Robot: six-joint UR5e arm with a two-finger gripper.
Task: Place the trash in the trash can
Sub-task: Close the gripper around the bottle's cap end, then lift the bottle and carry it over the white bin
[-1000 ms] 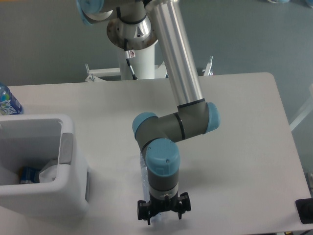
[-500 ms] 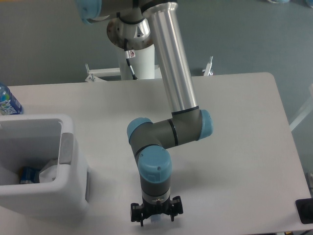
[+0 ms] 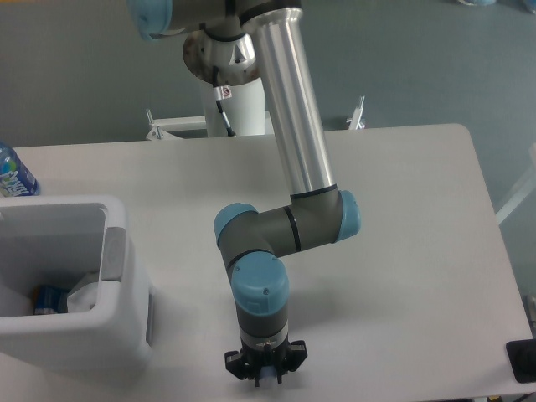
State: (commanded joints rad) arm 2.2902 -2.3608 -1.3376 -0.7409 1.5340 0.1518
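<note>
My gripper (image 3: 265,373) points straight down near the table's front edge, and its jaws are closing. A small pale bluish bit of the flattened clear bottle (image 3: 266,379) shows between the fingers. The wrist hides the rest of that bottle. The white trash can (image 3: 117,335) stands at the left edge, well left of the gripper. Inside it lie a crumpled white wrapper (image 3: 84,291) and something blue (image 3: 50,298).
An uncrushed water bottle with a blue label (image 3: 13,174) stands behind the trash can at the far left. The arm's base column (image 3: 239,105) rises behind the table's back edge. A dark object (image 3: 523,360) sits at the front right corner.
The arm has swung a little left and lowered, so the wrist now covers the flattened bottle that showed beside it a second ago. The gripper's spread looks slightly narrower.
</note>
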